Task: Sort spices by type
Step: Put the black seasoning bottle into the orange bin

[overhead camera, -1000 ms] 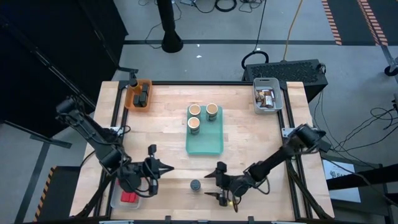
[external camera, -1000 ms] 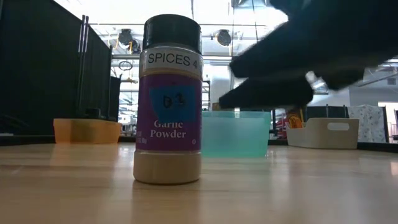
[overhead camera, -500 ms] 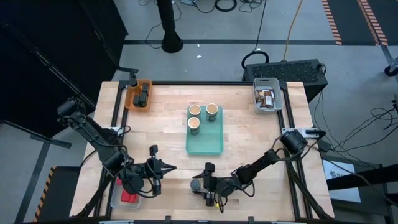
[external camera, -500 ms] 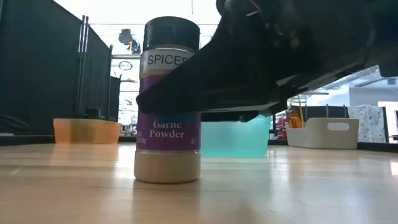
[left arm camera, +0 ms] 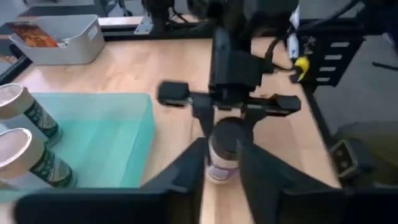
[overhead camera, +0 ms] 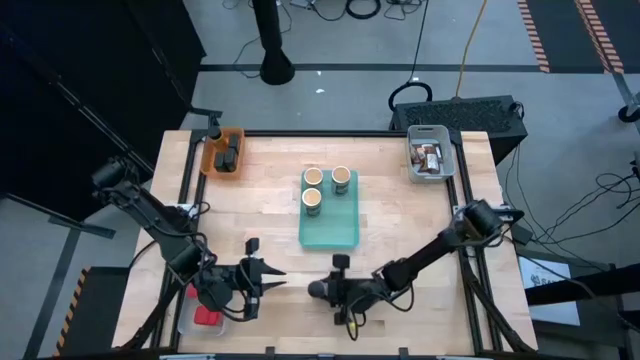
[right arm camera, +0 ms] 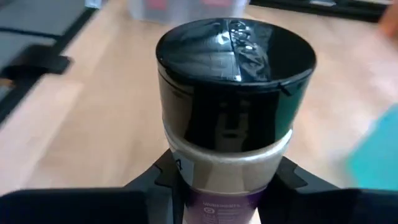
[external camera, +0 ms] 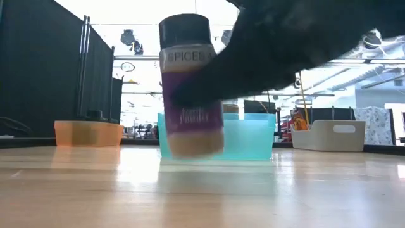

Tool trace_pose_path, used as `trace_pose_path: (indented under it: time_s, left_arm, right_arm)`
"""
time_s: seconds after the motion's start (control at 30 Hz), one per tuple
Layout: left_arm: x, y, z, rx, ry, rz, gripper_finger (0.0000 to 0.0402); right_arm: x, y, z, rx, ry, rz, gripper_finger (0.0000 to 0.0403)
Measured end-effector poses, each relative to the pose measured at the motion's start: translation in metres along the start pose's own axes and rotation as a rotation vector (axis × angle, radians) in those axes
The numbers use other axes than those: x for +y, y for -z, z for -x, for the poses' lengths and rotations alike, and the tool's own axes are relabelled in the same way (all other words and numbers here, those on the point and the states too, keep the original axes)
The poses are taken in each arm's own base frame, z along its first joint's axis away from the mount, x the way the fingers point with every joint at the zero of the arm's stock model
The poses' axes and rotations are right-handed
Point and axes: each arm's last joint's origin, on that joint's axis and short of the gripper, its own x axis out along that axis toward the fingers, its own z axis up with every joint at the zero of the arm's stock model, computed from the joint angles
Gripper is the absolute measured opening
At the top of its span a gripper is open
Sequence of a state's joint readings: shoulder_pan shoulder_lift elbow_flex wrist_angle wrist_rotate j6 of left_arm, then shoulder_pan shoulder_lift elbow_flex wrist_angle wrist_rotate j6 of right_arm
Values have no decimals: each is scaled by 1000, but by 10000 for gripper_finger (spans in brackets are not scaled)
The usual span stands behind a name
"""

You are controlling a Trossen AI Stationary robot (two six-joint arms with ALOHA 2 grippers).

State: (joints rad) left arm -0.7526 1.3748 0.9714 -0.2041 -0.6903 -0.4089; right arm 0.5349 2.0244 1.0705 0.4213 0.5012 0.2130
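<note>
The spice at work is a garlic powder jar (external camera: 190,88) with a black cap and a purple label. My right gripper (overhead camera: 324,291) is shut on it near the table's front edge, and it hangs clear of the wood. My left gripper (overhead camera: 275,275) stands a little to the jar's left, pointing at it, fingers slightly open and holding nothing. Three tan round jars (overhead camera: 313,178) stand upright in the teal tray (overhead camera: 330,235) at mid-table. Dark small jars sit in the orange bin (overhead camera: 222,152) and packets in the pale bin (overhead camera: 428,155). My right gripper pinches the jar's body just below the black cap (right arm camera: 186,186), one finger (right arm camera: 152,180) on each side. The fingers come from the table's right, slanting slightly down, and lie across the jar. The jar is lifted clear of the table, nearly upright with a slight tilt.
A clear bin with a red box (overhead camera: 207,317) sits at the near left corner, beside my left arm. Bare wood lies between the teal tray and the front edge. The orange bin is at the far left corner, the pale bin at the far right.
My right gripper has moved toward the table's left up to the jar, rolled a little, shut on it and lifted it off the table. The jar, which stood on the wood, now hangs clear and slightly tilted. My left gripper's fingers have parted a little.
</note>
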Motion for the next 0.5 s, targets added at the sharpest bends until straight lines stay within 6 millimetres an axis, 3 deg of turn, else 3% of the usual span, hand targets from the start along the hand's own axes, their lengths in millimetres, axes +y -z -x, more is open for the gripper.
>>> trace_pose_path:
  time_s: [0.3,0.5]
  left_arm:
    - [4,8,-33,24,-70,-29,260]
    - [8,2,-38,-21,-100,-33,319]
  right_arm:
    - [-21,-51,6,81,64,59,116]
    - [-30,-61,3,122,94,71,116]
